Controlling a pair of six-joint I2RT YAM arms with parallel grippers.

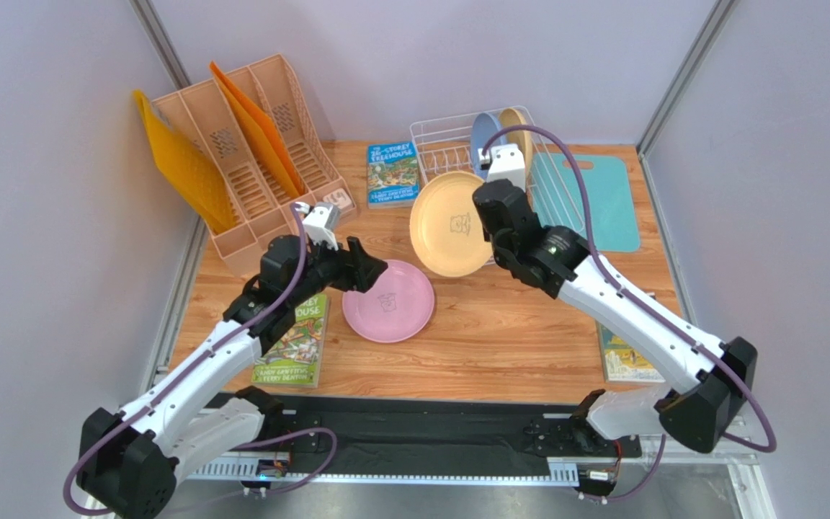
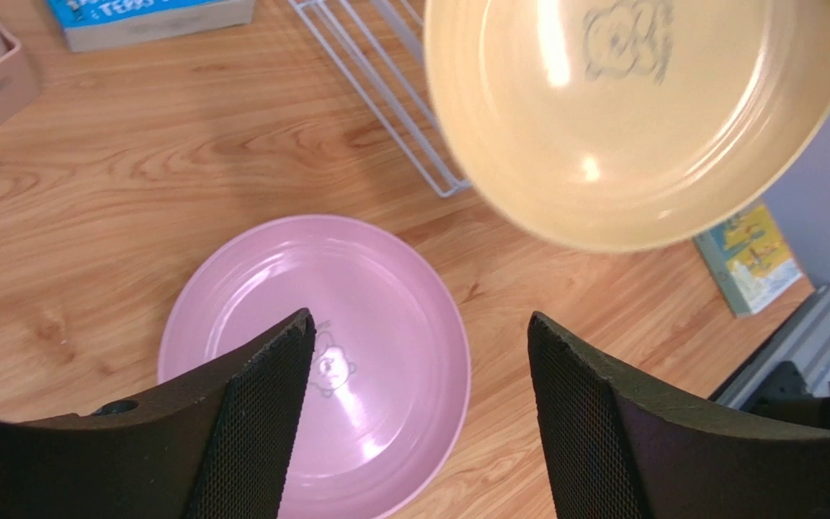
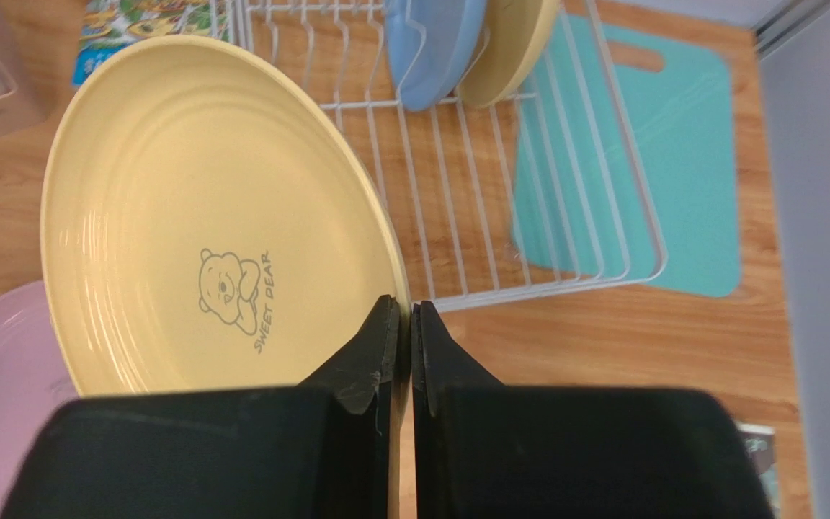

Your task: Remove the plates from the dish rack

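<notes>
Right wrist: R pincer (image 3: 406, 308) pinches tan plate (image 3: 203, 205) by rim, tilted, hollow up; L pincer (image 2: 419, 324) spread.

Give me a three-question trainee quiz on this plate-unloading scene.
1. True or false: the right gripper is shut on the yellow plate.
2. Which plate lies flat on the table? A blue, B pink, C green.
3. How many plates stand in the dish rack?
Key: 1 true; 2 B, the pink plate; 3 two, the blue plate and the second yellow plate.
</notes>
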